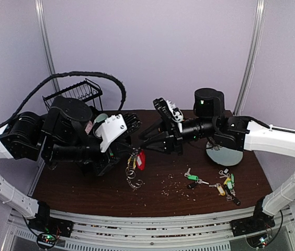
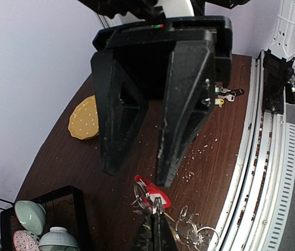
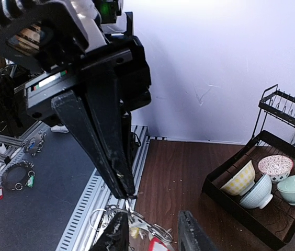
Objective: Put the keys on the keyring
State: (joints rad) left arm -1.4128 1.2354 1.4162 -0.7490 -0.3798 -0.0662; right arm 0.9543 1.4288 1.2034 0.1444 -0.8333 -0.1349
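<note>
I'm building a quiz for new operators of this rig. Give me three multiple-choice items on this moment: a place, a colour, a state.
1. Where do the loose keys lie? A in the wire rack; B on the yellow plate; C on the table, right side.
2. What colour is the plastic arc of the keyring? A red; B blue; C white.
3. The left gripper is: A open above the keys; B shut on the keyring; C open over the rack.
Answers: 1 C, they lie on bare wood at right; 2 A, the arc shows red; 3 B, it is closed on the ring.
</note>
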